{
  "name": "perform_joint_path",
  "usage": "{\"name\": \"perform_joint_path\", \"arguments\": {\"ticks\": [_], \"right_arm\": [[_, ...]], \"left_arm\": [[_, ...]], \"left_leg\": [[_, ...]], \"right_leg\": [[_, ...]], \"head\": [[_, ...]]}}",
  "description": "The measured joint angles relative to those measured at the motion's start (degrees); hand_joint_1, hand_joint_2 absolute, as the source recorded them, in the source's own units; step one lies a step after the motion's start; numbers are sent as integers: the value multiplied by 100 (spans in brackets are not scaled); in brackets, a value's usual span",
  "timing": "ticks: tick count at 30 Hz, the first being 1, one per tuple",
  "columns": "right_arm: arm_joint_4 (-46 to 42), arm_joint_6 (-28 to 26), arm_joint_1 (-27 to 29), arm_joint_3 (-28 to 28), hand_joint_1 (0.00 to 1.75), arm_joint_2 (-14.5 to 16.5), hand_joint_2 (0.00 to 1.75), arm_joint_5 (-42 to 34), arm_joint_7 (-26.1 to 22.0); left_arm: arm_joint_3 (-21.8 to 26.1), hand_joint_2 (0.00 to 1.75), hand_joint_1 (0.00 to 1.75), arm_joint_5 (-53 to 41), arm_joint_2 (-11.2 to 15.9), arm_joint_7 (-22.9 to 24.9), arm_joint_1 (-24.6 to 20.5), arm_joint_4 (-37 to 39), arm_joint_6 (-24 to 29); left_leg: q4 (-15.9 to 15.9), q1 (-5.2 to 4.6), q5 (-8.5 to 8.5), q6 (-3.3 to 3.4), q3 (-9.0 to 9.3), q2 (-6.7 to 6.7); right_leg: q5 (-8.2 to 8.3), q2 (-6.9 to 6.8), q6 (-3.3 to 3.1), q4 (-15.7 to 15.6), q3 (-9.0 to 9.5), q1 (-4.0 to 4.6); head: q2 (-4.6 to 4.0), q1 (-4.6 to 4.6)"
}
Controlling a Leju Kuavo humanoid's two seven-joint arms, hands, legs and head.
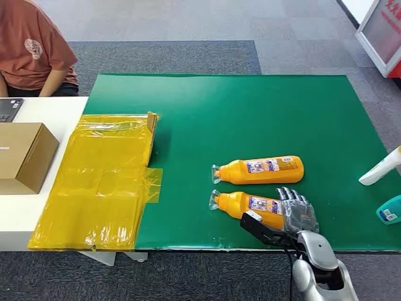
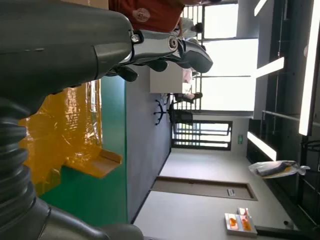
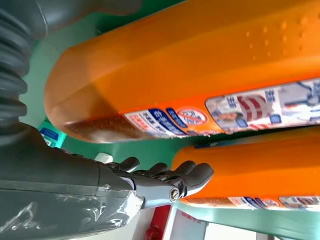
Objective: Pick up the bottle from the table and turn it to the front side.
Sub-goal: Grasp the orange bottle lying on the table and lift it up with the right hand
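The task is judged to be at its start — the near bottle lies on its side on the green bench, not yet lifted or turned. A second bottle lies just beyond it, roughly parallel. The right robot hand is placed at the near bottle's base end, fingers extended over it; in the right wrist view the fingers are seen stretched out beside the orange body, not wrapped round it — no hold is yet made, as far as can be told. The grasp, the lift and the turn are all left. The left robot hand is seen with fingers apart, holding nothing.
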Motion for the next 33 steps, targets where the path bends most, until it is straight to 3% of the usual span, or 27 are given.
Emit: {"name": "perform_joint_path", "arguments": {"ticks": [1, 2, 4, 27, 30, 33], "right_arm": [[35, 3, -2, 0, 60, -3, 175, 45, 19], [55, 8, -6, 0, 89, -5, 175, 79, 25], [113, 24, -23, 0, 175, -10, 175, 176, 38], [114, 40, -80, 190, 175, -11, 175, 191, -122], [55, 19, -66, 192, 175, -14, 175, -755, -510], [-63, 56, -6, 184, 175, -45, 175, -2761, -1129]], "left_arm": [[-39, 175, 0, -1, 0, -23, 38, -4, 9], [-64, 175, 0, -2, 0, -41, 64, -8, 19], [-135, 175, 0, -2, 0, -92, 143, -27, 50], [-125, 175, 0, 222, 0, -125, 355, -187, 326], [-109, 175, 0, 239, 0, -150, 362, -204, 213], [-42, 175, 0, 271, 0, -120, 280, -189, -101]], "left_leg": [[0, 0, 0, 0, 0, 0], [0, 0, 0, 0, 0, 0], [0, 1, -1, 0, 0, 0], [-1, 4, -1, -1, 4, 0], [-1, 4, -1, -1, 5, 0], [-1, 5, 0, -1, 5, -1]], "right_leg": [[-1, 0, -1, 0, 0, 0], [-1, 0, -1, 0, 0, 0], [-2, 0, -2, 0, 1, 0], [-2, 0, -2, 1, 7, 2], [-1, 0, -3, 1, 6, 2], [-1, -2, -3, 1, 5, 2]], "head": [[0, 0], [0, 0], [0, 1], [0, 1], [0, 1], [0, 1]]}}
